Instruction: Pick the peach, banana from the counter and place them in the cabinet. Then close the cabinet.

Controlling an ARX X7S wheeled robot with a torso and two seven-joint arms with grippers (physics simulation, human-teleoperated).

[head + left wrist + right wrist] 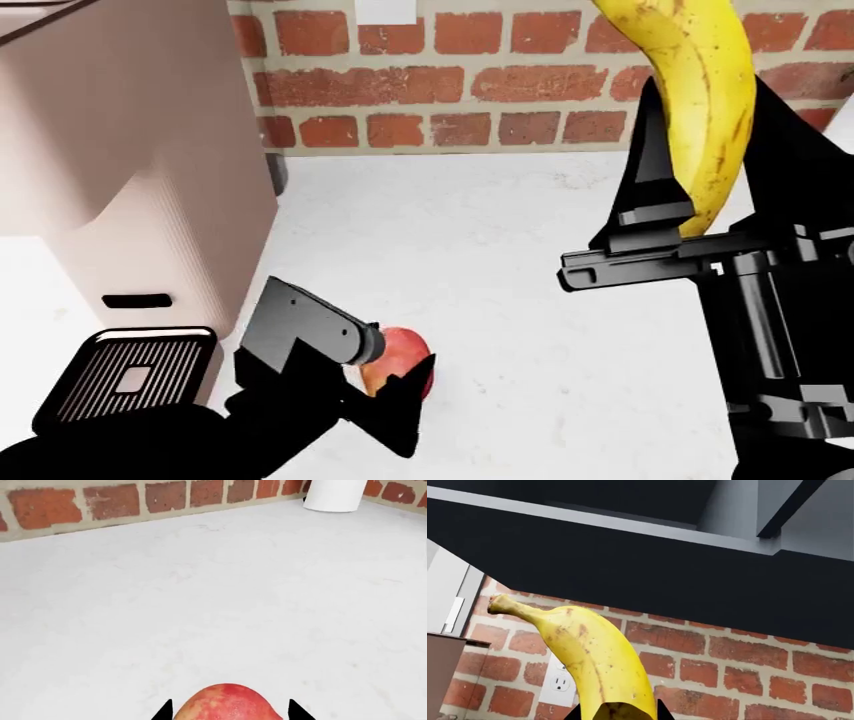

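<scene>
The peach (227, 702) lies on the white counter (213, 605); in the head view it (400, 352) shows at the lower left. My left gripper (231, 712) is low over it, jaws open, one fingertip on each side with small gaps. My right gripper (617, 712) is shut on the lower end of the banana (597, 655) and holds it upright, high above the counter (467, 250); it also shows in the head view (694, 90). The dark underside of the wall cabinet (627, 555) is above the banana.
A beige coffee machine (120, 150) with a black drip tray (127, 375) stands at the left, close to my left arm. A brick wall (467, 90) with an outlet (560, 680) backs the counter. A white paper roll (333, 494) stands in the corner.
</scene>
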